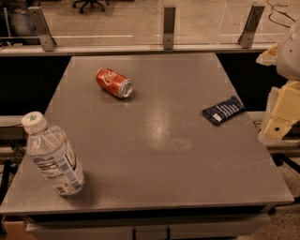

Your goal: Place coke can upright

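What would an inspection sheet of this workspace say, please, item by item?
Surface: grey table, flat, with a faint smudge near the middle.
Job's things: coke can lying on its side, back left, not yet upright.
Clutter: water bottle standing front left; dark blue packet flat at the right.
Grippers: gripper off the table's right edge, apart from the can.
Cables: dark cable on the floor, far right.
Surroundings: glass barrier on metal posts behind the table; office chair base beyond.
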{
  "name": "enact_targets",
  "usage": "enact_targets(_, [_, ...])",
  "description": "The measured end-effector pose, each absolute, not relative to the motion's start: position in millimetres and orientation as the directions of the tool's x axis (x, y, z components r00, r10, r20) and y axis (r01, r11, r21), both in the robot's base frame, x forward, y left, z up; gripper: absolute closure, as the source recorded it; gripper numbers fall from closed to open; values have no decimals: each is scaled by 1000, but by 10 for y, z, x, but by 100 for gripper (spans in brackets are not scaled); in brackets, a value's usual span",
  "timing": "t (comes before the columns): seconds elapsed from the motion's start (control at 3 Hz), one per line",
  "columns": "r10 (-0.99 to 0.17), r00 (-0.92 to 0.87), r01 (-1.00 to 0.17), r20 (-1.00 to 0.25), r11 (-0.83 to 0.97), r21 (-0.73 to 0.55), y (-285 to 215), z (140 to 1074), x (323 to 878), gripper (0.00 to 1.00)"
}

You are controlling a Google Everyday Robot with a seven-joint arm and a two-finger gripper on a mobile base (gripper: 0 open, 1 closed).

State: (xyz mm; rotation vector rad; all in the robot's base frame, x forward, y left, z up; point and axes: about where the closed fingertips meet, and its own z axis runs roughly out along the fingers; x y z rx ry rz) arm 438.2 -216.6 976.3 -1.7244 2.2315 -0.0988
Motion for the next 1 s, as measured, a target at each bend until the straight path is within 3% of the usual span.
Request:
enact_targets(0.67, [-954, -190, -937, -234, 247, -248, -1969, 9733, 4598, 0])
enact_targets(1.0, [-949, -161, -938, -271, 233, -258, -1522, 9626, 5054, 0])
